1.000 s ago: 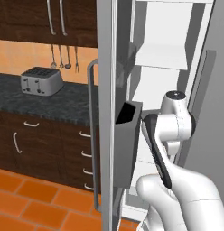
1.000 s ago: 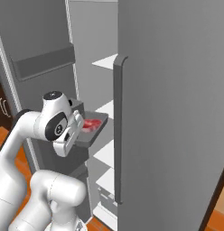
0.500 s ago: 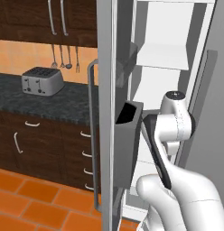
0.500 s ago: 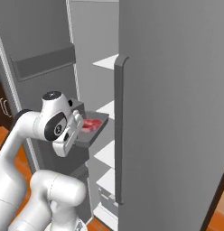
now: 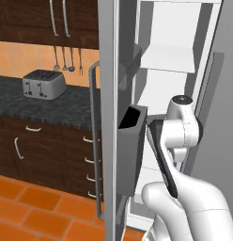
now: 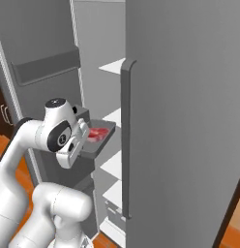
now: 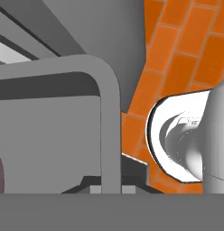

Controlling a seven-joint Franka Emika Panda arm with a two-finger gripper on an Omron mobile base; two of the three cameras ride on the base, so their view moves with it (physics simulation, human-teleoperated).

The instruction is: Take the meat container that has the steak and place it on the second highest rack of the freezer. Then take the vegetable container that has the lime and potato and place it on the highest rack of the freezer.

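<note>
**Tray gripped by one rim, carried level at the freezer**

The gripper (image 6: 82,141) is pinched tight on the near rim of the grey meat tray (image 6: 100,141), holding it out roughly flat in front of the open freezer (image 6: 100,53), beside its white shelves. The steak (image 6: 97,134) lies loose on the tray floor, a flat red-pink slab near the middle.

The tray looks like a rigid, shallow, moulded dish with a raised lip and rounded corners, smooth and matt; the hand view shows that thick lip curving round a corner (image 7: 105,85). I judge it light and stiff, so it should not flex, but an edge grip leaves its far end hanging unsupported, and any roll of the wrist would tip it. The steak is soft and probably slick, free to slide on the smooth floor, so the tray wants keeping level. The rim is the sensible hold.

The shelves (image 5: 167,60) are flat, white and hard, with thin front edges. The open door carries a dark, boxy bin (image 5: 132,141).
</note>
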